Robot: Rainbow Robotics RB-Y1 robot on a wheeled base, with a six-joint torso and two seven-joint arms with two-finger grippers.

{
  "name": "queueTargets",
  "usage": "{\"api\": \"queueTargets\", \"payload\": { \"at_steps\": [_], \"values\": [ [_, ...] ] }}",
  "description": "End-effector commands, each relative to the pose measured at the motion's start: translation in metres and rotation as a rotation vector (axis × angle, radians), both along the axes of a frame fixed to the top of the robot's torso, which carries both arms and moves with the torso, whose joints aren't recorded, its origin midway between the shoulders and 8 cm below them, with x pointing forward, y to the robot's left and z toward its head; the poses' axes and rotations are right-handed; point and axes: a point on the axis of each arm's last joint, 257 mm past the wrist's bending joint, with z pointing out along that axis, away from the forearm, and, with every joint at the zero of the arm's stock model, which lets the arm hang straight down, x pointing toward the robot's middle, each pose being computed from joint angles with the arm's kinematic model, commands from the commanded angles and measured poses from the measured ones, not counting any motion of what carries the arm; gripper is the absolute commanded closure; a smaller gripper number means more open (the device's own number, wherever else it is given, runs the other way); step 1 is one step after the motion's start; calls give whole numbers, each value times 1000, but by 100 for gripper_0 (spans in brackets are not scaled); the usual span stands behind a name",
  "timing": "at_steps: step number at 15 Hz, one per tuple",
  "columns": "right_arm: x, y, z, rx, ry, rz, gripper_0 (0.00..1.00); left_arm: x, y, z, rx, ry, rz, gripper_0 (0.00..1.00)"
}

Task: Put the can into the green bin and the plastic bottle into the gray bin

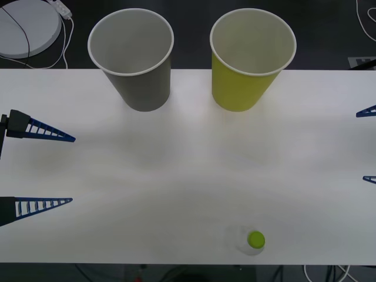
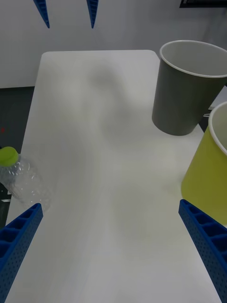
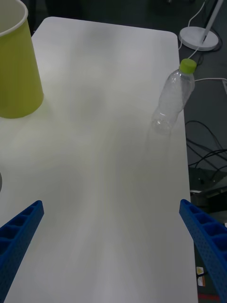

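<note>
Clear plastic bottle (image 1: pixel 249 240) stands upright at the worktop's (image 1: pixel 188 170) lower-right edge, ungrasped, both left gripper (image 1: pixel 41 167) and right gripper (image 1: pixel 369 145) spread wide; next, probably reach it, then carry to the gray bin (image 1: pixel 134 59) upper left.

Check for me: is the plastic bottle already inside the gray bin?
No, the plastic bottle stands upright on the table near its front edge, well apart from the gray bin.

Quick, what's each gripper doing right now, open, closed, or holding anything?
Left gripper: open, holding nothing, at the table's left edge.
Right gripper: open, holding nothing, at the table's right edge.
</note>
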Motion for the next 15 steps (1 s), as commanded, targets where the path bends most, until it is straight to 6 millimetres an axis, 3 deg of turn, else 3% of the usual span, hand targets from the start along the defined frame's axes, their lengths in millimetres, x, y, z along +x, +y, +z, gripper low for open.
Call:
{"api": "queueTargets", "payload": {
  "at_steps": [1,9,15],
  "values": [
    [0,0,0,0,0,0,0,0,0,0,0,0,0,0],
    [-4,0,-3,90,22,-34,0,0,0,0,0,0,0,0],
    [-8,-19,-28,81,-44,-25,0,0,0,0,0,0,0,0]
  ]
}}
